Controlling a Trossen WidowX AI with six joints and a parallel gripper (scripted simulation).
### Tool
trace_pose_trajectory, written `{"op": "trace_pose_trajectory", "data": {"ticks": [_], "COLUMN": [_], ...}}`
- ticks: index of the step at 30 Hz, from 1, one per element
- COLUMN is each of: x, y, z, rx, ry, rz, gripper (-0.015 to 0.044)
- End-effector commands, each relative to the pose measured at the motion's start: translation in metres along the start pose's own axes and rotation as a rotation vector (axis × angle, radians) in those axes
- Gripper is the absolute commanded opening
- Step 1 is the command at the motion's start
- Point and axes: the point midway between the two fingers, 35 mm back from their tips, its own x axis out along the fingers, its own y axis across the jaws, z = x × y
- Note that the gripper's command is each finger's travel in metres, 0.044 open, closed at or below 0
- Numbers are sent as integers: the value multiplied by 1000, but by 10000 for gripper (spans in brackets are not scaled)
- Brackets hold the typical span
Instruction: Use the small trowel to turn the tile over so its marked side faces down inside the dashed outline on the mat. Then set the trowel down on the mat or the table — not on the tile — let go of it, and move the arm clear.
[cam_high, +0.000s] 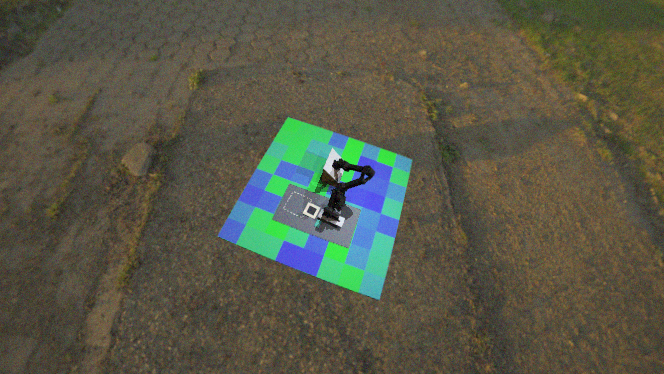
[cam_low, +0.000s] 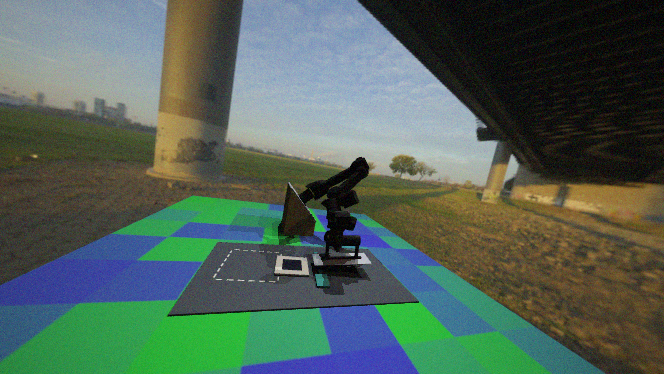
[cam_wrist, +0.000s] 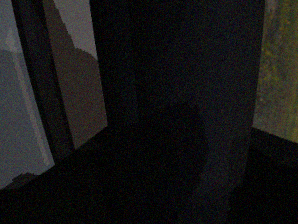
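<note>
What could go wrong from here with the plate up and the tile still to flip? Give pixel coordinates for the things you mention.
Judgement calls:
1. The gripper (cam_high: 332, 215) (cam_low: 343, 254) holds a pale plate (cam_high: 341, 223) (cam_low: 365, 259) just above a teal piece (cam_high: 317, 223) (cam_low: 322, 281); lowering there could snag or shove it.
2. The plate's near edge is close to the tile (cam_high: 311, 210) (cam_low: 292, 265), so a sideways move may slide it, not flip it.
3. The tile lies mostly outside the dashed outline (cam_high: 294, 192) (cam_low: 246, 280), marked side up; a flip in place would miss.
</note>
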Motion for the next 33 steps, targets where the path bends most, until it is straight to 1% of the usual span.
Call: {"op": "trace_pose_trajectory", "data": {"ticks": [1, 19, 33], "x": [3, 19, 18], "y": [1, 20, 18], "z": [-1, -4, -26], "rx": [4, 6, 5], "ry": [3, 2, 4], "rz": [-14, -14, -13], "gripper": [0, 0, 0]}}
